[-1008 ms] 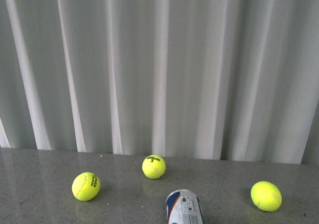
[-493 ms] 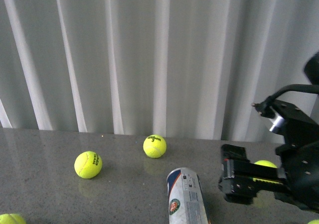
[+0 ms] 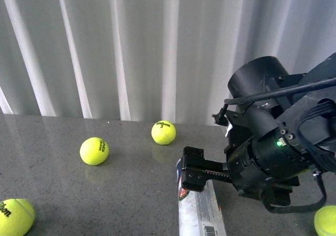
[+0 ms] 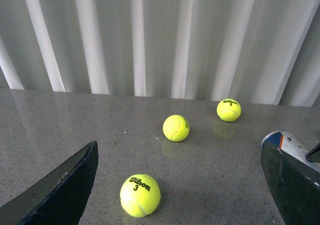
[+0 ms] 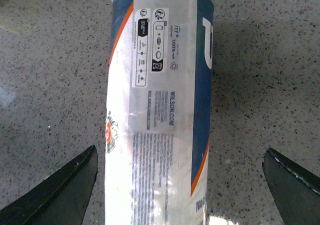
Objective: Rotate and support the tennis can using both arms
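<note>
Lying on a speckled, possibly stone table (image 5: 50,60), the tennis can (image 5: 160,110) gleams.

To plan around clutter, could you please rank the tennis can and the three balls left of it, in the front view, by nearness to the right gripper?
1. tennis can, under the right gripper.
2. curtain-side ball, just beyond.
3. middle ball, farther left.
4. corner ball, far left.

Table (image 5: 50,60) bare either side of tennis can (image 5: 160,110); ball (image 4: 140,195) ahead of L gripper (image 4: 178,152)
</note>
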### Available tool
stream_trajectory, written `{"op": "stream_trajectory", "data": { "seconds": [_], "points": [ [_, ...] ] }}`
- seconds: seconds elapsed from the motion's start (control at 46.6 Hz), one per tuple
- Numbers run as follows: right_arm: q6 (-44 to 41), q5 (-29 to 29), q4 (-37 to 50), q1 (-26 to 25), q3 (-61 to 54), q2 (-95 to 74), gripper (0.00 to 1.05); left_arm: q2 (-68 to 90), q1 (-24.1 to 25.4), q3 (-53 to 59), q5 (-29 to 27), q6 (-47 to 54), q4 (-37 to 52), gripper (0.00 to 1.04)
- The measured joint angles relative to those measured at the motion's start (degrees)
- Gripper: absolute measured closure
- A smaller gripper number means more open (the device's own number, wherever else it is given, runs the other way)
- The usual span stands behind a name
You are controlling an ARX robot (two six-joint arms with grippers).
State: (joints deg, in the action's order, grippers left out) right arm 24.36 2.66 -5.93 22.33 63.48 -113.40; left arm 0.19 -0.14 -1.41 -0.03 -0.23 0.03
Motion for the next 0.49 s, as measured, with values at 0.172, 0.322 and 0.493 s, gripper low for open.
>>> {"op": "stream_trajectory", "data": {
  "seconds": [0.172, 0.322, 0.493],
  "points": [
    [1.07, 0.28, -0.74, 0.50, 4.83, -6.67, 0.07, 0.00, 0.00, 0.00, 0.02, 0.00, 0.00, 0.07],
    [0.83, 2.29, -0.74, 1.29, 7.48, -10.12, 0.07, 0.00, 0.00, 0.00, 0.02, 0.00, 0.00, 0.07],
    [-0.68, 4.50, -1.57, 2.12, 9.01, -12.22, 0.07, 0.00, 0.00, 0.00, 0.02, 0.00, 0.00, 0.07]
  ]
}}
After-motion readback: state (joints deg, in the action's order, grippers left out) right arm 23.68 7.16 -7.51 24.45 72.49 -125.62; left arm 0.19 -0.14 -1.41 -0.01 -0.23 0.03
